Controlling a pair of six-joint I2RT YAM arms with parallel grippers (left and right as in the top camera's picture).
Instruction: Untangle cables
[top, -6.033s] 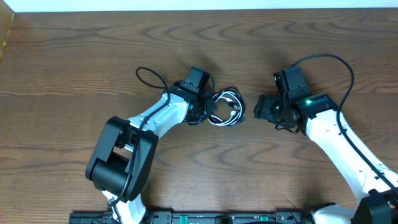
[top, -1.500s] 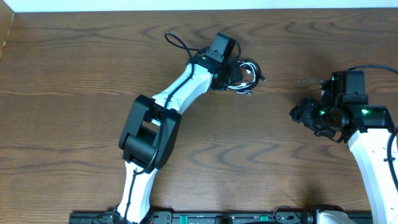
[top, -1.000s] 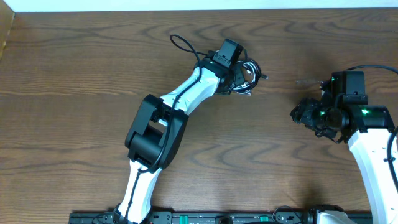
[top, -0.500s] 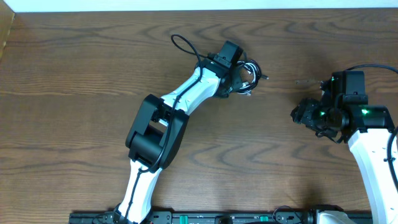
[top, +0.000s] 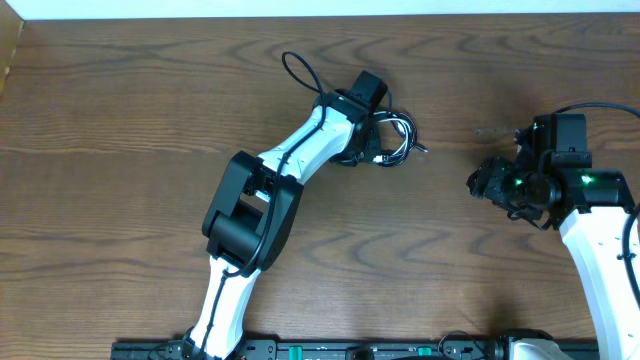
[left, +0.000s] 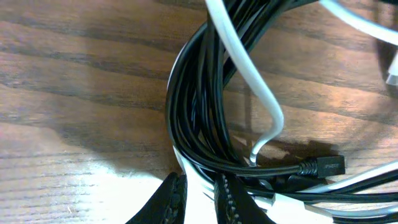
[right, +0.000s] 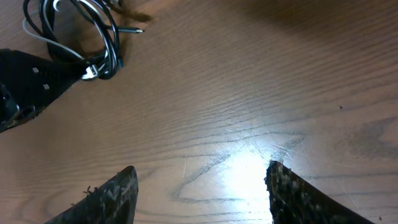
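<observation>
Left gripper (left: 200, 198): fingers stood nearly together, at the cable bundle (top: 397, 141) but not pinching it.
Cable bundle: black and white loops lay on the wooden table (top: 120, 120), upper centre of the overhead view.
Right gripper (right: 199, 193): fingers were spread, holding nothing, well apart from the bundle.

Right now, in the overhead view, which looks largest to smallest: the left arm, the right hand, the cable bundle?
1. The left arm, clearly largest.
2. The right hand.
3. The cable bundle, smallest.
</observation>
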